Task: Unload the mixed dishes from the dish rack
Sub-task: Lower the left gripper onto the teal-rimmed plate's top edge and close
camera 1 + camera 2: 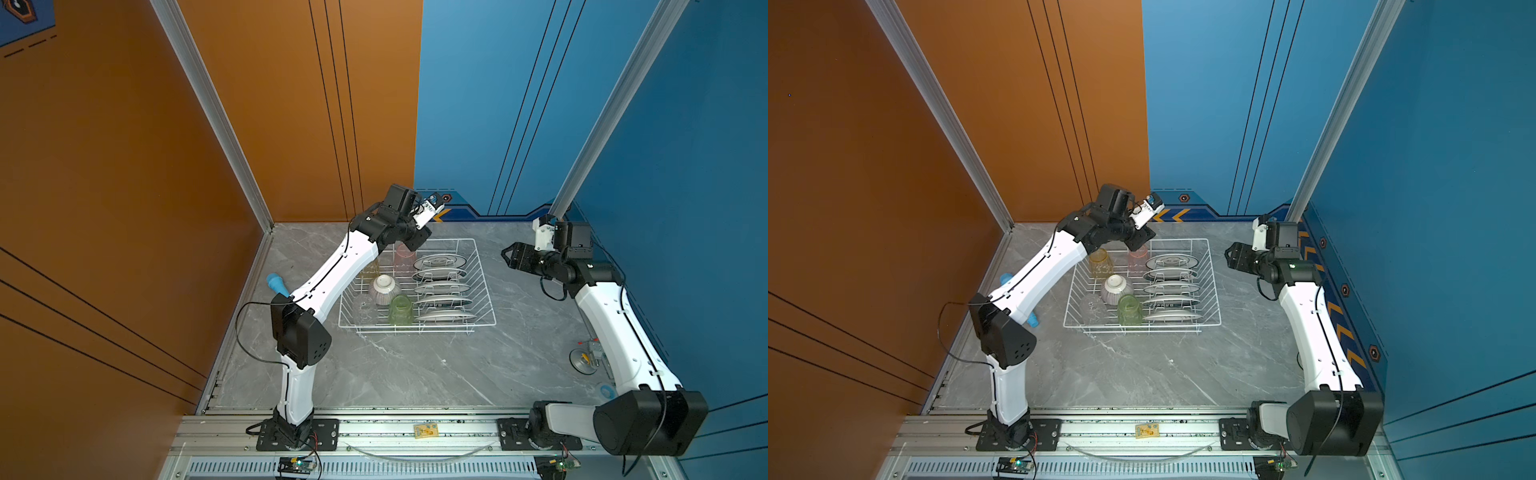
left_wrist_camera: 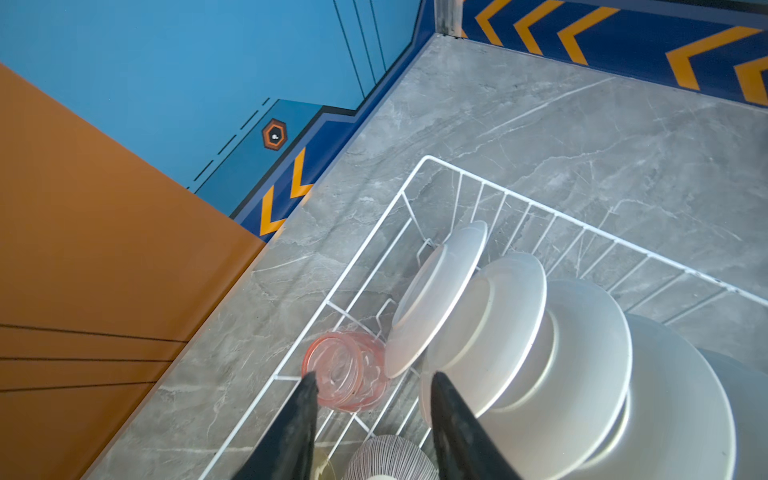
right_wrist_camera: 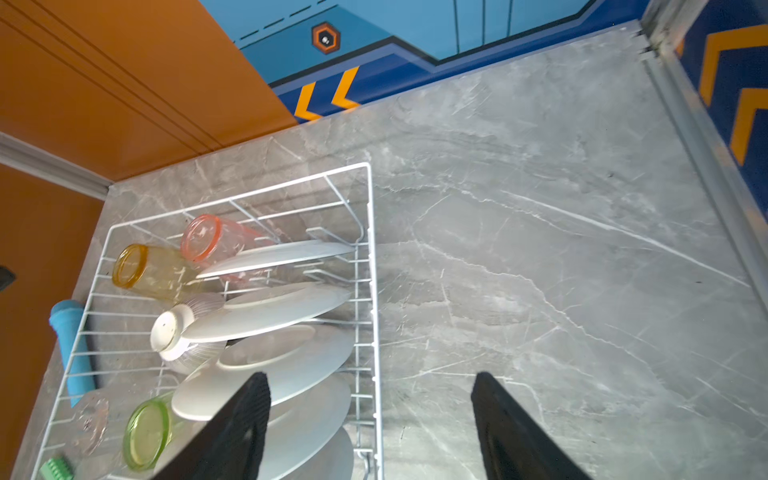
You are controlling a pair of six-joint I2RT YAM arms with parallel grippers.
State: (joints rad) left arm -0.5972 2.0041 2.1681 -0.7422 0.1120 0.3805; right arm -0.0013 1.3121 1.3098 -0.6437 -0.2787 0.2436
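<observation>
The dish rack (image 1: 484,282) (image 1: 1214,291), a white wire basket, stands at the back middle of the table. Several white plates (image 1: 440,286) (image 3: 286,357) stand in its right slots. Its left half holds a striped bowl (image 1: 384,286) upside down, plus a green tumbler (image 1: 400,309), a clear tumbler (image 1: 1092,307), a yellow tumbler (image 1: 1100,262) and a pink tumbler (image 2: 345,374). My left gripper (image 2: 374,376) hangs open over the middle of the rack's far edge, above the pink tumbler, holding nothing. My right gripper (image 1: 507,253) (image 3: 370,376) is open and empty, to the right of the rack.
A light-blue cylinder (image 1: 276,284) lies on the table left of the rack, partly under my left arm. A small green block (image 3: 56,468) sits at the rack's near left corner. A round metal fixture (image 1: 584,359) stands by the right wall. Walls close in behind and beside.
</observation>
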